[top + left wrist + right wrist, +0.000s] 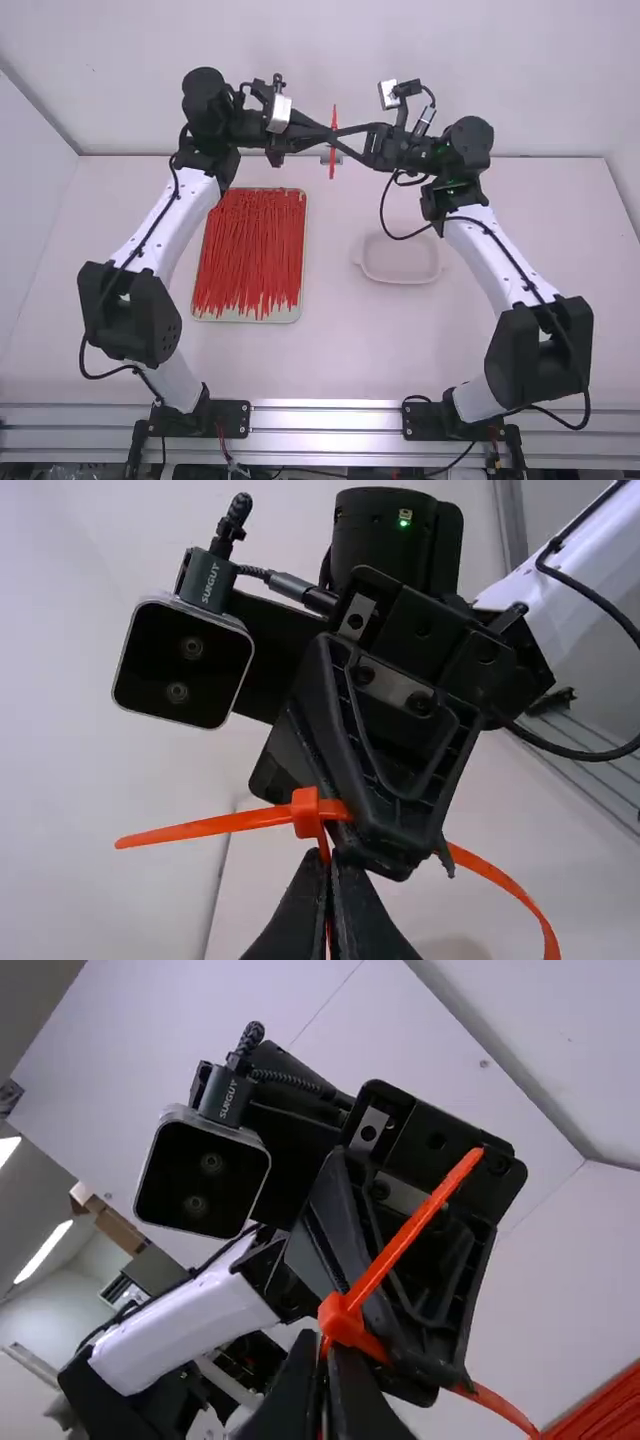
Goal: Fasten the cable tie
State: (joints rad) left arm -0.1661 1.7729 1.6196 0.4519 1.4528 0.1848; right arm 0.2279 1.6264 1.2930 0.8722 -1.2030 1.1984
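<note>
Orange cable tie (333, 140) gripped mid-air by left pincer (328, 890) and right pincer (325, 1385), both closed tight

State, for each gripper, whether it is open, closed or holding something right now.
Left gripper: closed, holding the orange cable tie.
Right gripper: closed, holding the same cable tie.

tbl (340, 345): white | tray (246, 320) w/ red ties (250, 250) | clear dish (400, 262) nearby, apart
</note>
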